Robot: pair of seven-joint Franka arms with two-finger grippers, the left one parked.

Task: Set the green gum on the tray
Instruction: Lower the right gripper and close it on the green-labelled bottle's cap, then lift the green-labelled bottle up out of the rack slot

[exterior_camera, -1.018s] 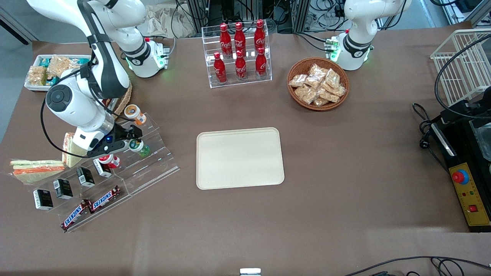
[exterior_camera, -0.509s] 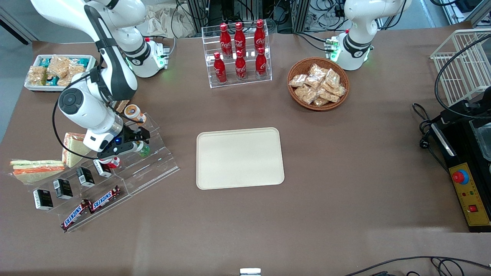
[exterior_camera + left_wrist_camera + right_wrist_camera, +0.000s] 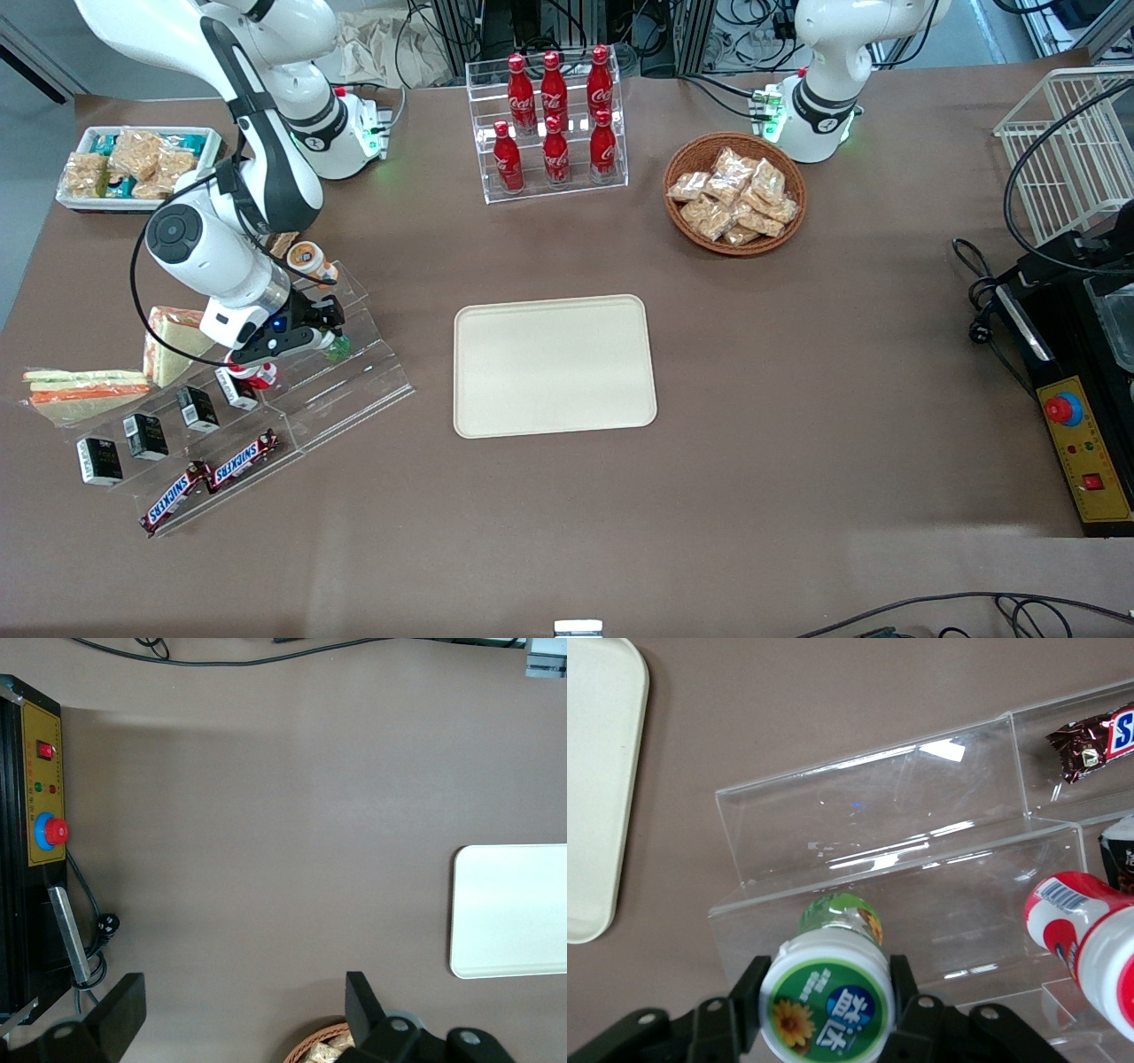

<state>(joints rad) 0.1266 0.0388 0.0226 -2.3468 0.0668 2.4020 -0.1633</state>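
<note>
1. Front view: the gripper (image 3: 321,335) is positioned over the clear stepped rack (image 3: 292,390), at the green gum (image 3: 334,348). The tray (image 3: 555,365) lies well apart, bare.
2. Right wrist view: the green gum (image 3: 829,994) is pinched at its lid between both fingers (image 3: 751,988); a red bottle (image 3: 1085,935) stands beside it.

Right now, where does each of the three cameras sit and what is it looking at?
Front view: high above the table, looking down; both arms show, the gripper at the green gum on the clear stepped rack.
Right wrist view: on the working arm, looking down on the green gum between its black fingers.
Left wrist view: on the parked arm, over bare table and its own black fingers.
All three share the tray.
</note>
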